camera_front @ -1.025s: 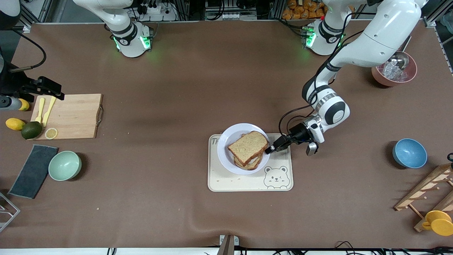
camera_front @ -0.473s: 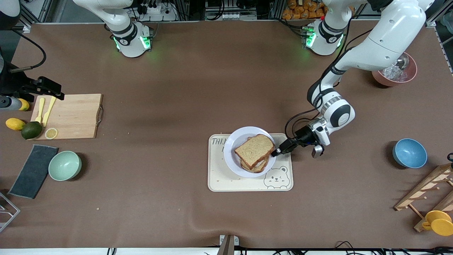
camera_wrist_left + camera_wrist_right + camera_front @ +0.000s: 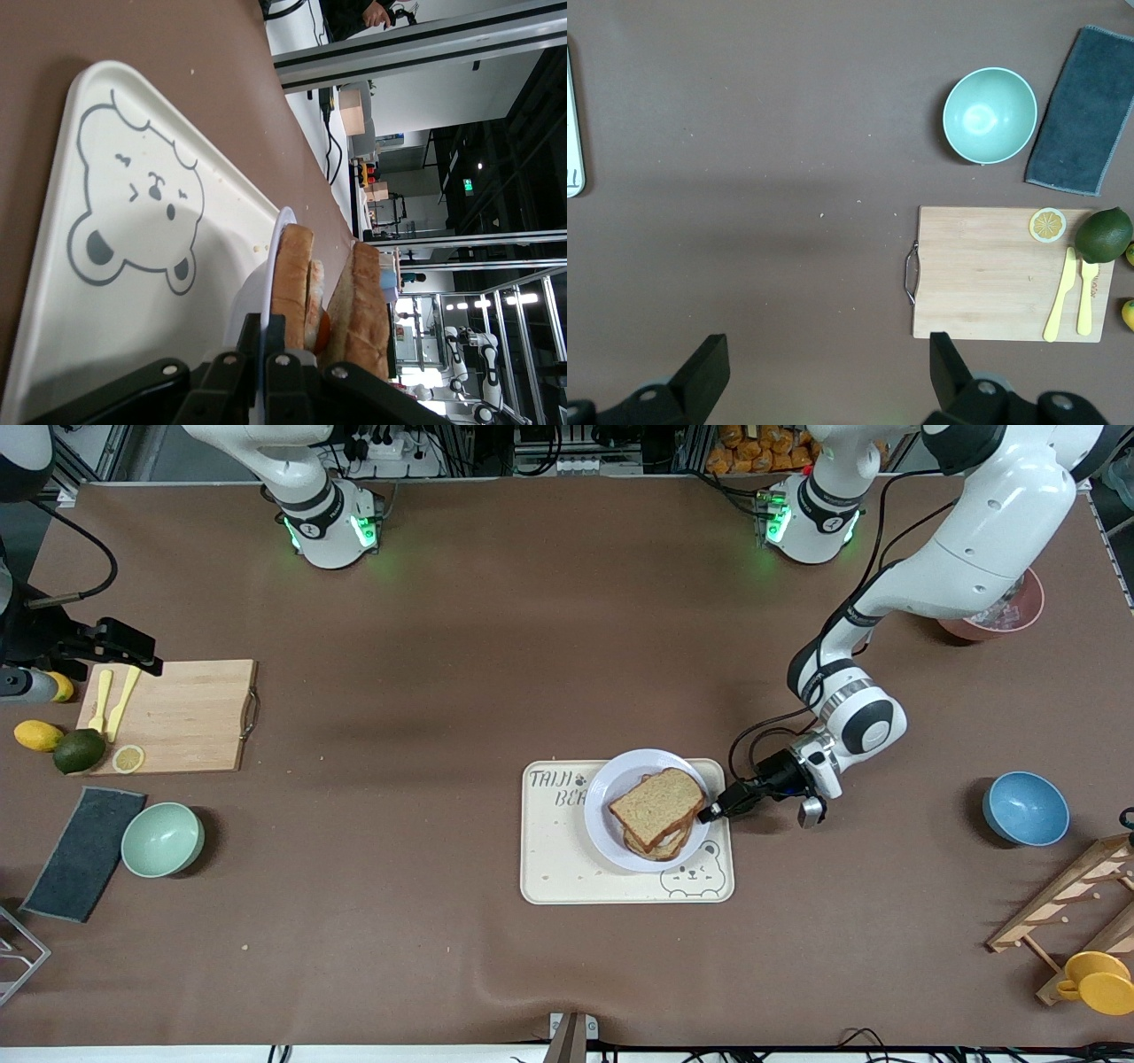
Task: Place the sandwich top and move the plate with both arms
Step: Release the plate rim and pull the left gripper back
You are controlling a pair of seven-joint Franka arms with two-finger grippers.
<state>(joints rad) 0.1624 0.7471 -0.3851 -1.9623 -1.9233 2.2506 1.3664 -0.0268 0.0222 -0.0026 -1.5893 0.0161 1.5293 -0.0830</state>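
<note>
The pale plate (image 3: 611,797) is held just above the cream bear tray (image 3: 576,868), at the tray's corner toward the left arm's end. On it lies a stacked sandwich with the brown sandwich top (image 3: 657,806) uppermost. My left gripper (image 3: 711,811) is shut on the plate's rim, low beside the tray. The left wrist view shows its fingers (image 3: 268,323) pinching the rim (image 3: 282,230), with the top slice (image 3: 368,310) edge-on and the tray (image 3: 133,292) below. My right gripper (image 3: 828,354) is open and empty, waiting high over bare table beside the cutting board (image 3: 1005,273).
A mint bowl (image 3: 162,839), grey cloth (image 3: 84,853) and cutting board (image 3: 177,716) with cutlery and fruit lie at the right arm's end. A blue bowl (image 3: 1025,808), a pink bowl (image 3: 992,615) and a wooden rack (image 3: 1072,921) stand at the left arm's end.
My left gripper has carried the plate with the sandwich lower over the tray toward the left arm's end and a little nearer the front camera. The right arm has not moved.
</note>
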